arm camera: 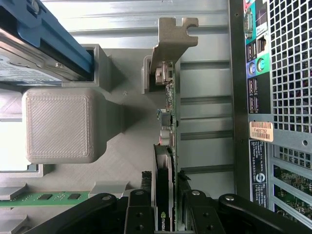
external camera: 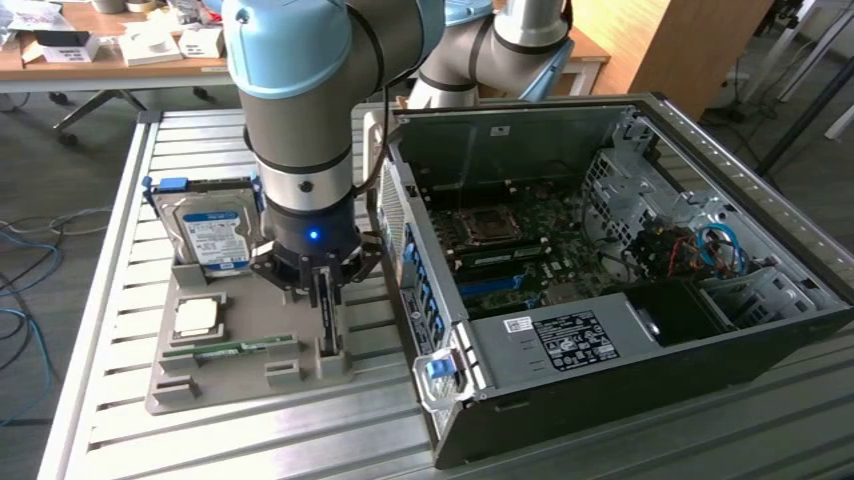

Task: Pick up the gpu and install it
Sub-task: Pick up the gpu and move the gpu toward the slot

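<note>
The gpu (external camera: 327, 322) stands on edge in a slot at the near right of the grey printed holder (external camera: 254, 378), beside the open computer case (external camera: 587, 340). My gripper (external camera: 324, 288) reaches straight down over it. In the wrist view the gpu (arm camera: 168, 122) runs away from me with its metal bracket (arm camera: 171, 41) at the far end. My gripper (arm camera: 165, 202) has one black finger (arm camera: 139, 207) on each side of the card, pressed against it. The card still sits in the holder slot.
A blue-labelled hard drive (external camera: 214, 235) stands at the holder's back. A processor chip (external camera: 198, 317) and a green memory stick (external camera: 240, 348) lie on the holder. The case wall with its ports (arm camera: 256, 68) is close beside the card. The motherboard (external camera: 514, 250) lies exposed inside.
</note>
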You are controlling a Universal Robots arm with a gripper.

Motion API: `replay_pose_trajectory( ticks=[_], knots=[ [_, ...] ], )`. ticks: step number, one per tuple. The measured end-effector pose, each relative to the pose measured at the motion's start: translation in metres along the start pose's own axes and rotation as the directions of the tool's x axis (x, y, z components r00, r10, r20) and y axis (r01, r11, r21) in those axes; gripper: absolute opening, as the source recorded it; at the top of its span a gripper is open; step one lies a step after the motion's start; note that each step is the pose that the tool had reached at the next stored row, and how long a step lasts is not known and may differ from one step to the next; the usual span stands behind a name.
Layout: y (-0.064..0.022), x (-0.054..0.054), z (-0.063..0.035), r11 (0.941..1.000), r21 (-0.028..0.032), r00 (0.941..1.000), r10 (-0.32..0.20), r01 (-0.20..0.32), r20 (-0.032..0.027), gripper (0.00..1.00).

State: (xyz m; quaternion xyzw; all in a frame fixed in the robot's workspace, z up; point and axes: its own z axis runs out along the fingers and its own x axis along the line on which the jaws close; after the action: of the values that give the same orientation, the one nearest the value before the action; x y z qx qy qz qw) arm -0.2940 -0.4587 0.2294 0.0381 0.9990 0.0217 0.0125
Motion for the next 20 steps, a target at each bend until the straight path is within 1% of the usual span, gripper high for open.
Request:
replay_pose_trajectory(
  ticks=[4, 5, 6, 20],
  knots=[
    [0.0, 0.0, 0.0, 1.0, 0.0, 1.0, 0.0, 0.0, 0.0, 0.33],
    [0.0, 0.0, 0.0, 1.0, 0.0, 1.0, 0.0, 0.0, -0.0001, 0.32],
    [0.0, 0.0, 0.0, 1.0, 0.0, 1.0, 0.0, 0.0, -0.0001, 0.26],
    [0.0, 0.0, 0.0, 1.0, 0.0, 1.0, -0.002, 0.002, -0.0001, 0.26]
  ],
)
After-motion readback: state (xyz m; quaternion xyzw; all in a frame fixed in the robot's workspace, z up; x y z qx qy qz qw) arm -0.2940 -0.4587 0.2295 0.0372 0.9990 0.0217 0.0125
